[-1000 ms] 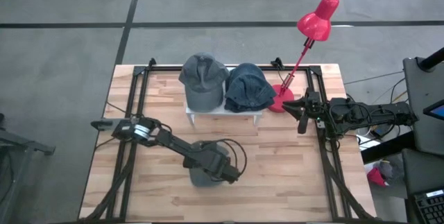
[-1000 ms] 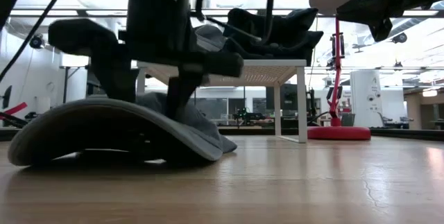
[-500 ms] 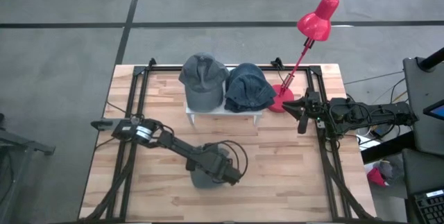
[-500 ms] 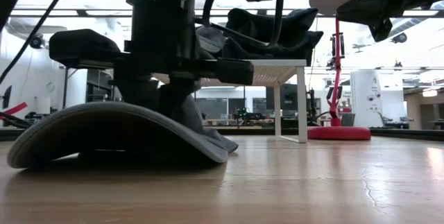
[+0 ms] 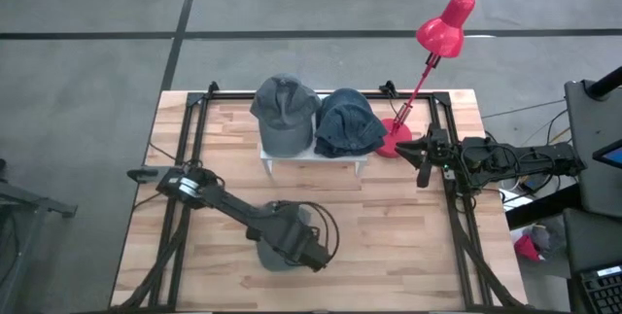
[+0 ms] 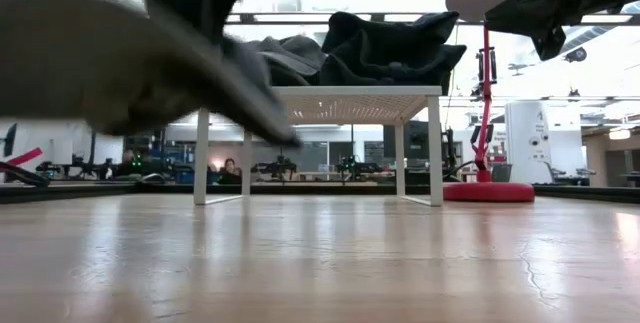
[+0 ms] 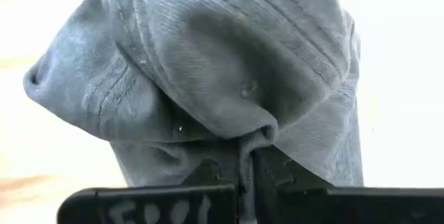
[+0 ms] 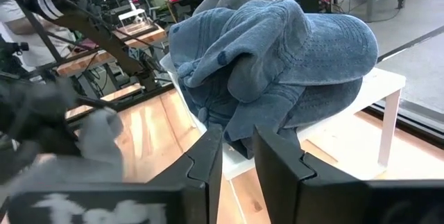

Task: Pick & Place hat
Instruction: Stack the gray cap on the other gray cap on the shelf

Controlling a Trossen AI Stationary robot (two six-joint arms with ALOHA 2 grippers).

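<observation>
A grey hat (image 7: pixel 208 57) hangs in my left gripper (image 7: pixel 244 182), which is shut on it over the near middle of the table (image 5: pixel 296 241). In the low view the hat (image 6: pixel 110 63) is up off the wood. A second grey hat (image 5: pixel 284 110) and a blue denim hat (image 5: pixel 348 124) rest on a small white stand (image 5: pixel 313 158) at the far middle. My right gripper (image 5: pixel 425 163) hovers at the table's right side beside the stand, its fingers (image 8: pixel 236 161) a little apart with nothing between them. My left gripper pinches a gathered fold of the hat's crown cloth (image 7: pixel 246 144) between its two fingers, coming from above and pointing down. The hat is lifted clear of the table and hangs below the fingers, its brim (image 6: pixel 60 53) tilted.
A red desk lamp (image 5: pixel 442 27) stands with its base (image 5: pixel 394 141) at the far right, just behind my right gripper. Black rails (image 5: pixel 180 188) run along the table's left and right sides. Bare wood lies near the front edge and to the left.
My left gripper has shut on the grey hat's crown and gone up, shifting slightly toward the near edge. The hat, which lay with its brim on the table, is now lifted clear.
</observation>
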